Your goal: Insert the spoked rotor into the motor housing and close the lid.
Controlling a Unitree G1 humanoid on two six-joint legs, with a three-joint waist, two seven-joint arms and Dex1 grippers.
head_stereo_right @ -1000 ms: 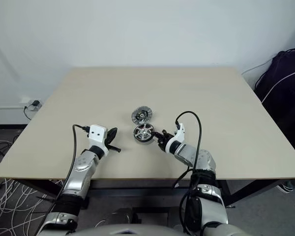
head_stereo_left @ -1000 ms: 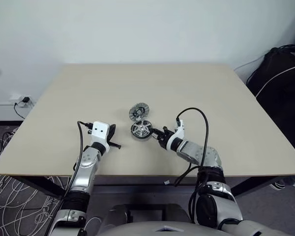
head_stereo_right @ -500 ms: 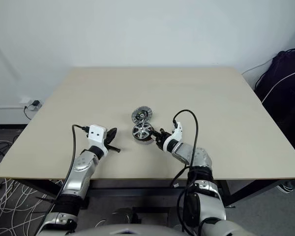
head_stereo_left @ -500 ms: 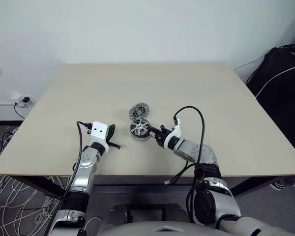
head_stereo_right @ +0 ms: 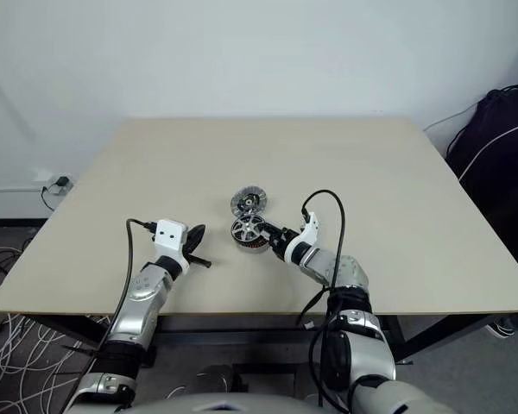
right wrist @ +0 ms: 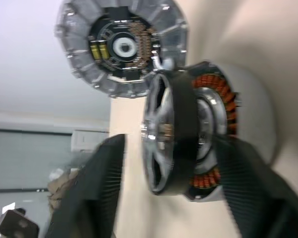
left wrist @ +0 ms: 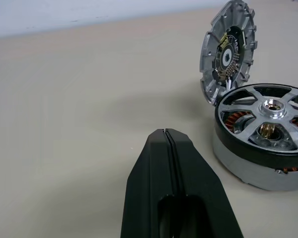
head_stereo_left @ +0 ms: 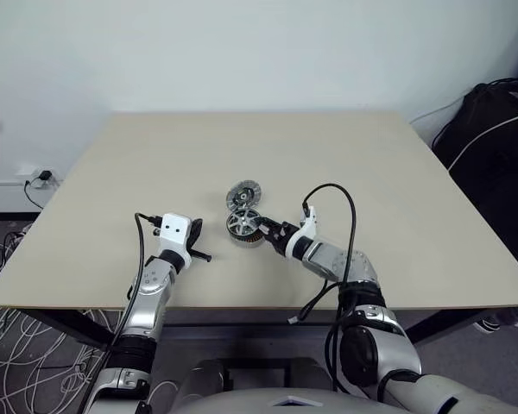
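Observation:
The spoked rotor, dark-rimmed with silver spokes, sits tilted on the motor housing, whose copper windings show through the gaps. The ribbed silver lid stands tilted on edge against the housing's far side. All three are near the middle of the table, with the rotor in front of the lid. My right gripper is open, its fingers on either side of the rotor and housing. My left gripper is shut and empty, held above the table left of the motor.
A black bag with white cable lies beyond the table's right edge. Loose cables cover the floor at the left, by a wall socket. Bare tabletop lies behind and on both sides of the motor.
My right gripper has edged in towards the motor and spread its fingers around it. The left arm has stayed still.

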